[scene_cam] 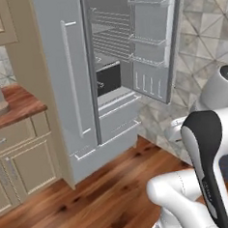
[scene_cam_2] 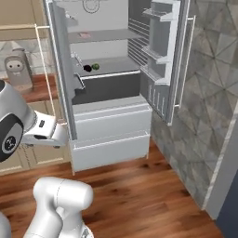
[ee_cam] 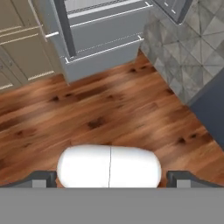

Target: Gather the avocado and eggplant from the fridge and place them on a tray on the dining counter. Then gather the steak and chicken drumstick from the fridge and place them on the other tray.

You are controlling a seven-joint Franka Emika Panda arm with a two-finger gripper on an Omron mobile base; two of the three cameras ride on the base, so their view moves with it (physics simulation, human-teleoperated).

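The fridge [scene_cam_2: 111,121] stands with its right door [scene_cam_2: 162,60] swung open. On a middle shelf lie a small dark eggplant [scene_cam_2: 87,68] and a green avocado [scene_cam_2: 95,66] side by side. A pink steak [scene_cam_2: 84,35] rests on the shelf above. The chicken drumstick, both trays and the dining counter are out of view. My gripper [ee_cam: 111,179] hangs well short of the fridge, pointing down at the wooden floor. It is open, with nothing between its fingertips [ee_cam: 41,178].
The fridge's left door [scene_cam: 64,76] is open too, and two drawers [scene_cam_2: 111,139] sit below the shelves. A wooden counter [scene_cam: 18,106] with cabinets stands to the left. A tiled wall [scene_cam_2: 204,93] and a dark blue panel [ee_cam: 214,109] stand to the right. Wooden floor [ee_cam: 109,105] lies ahead.
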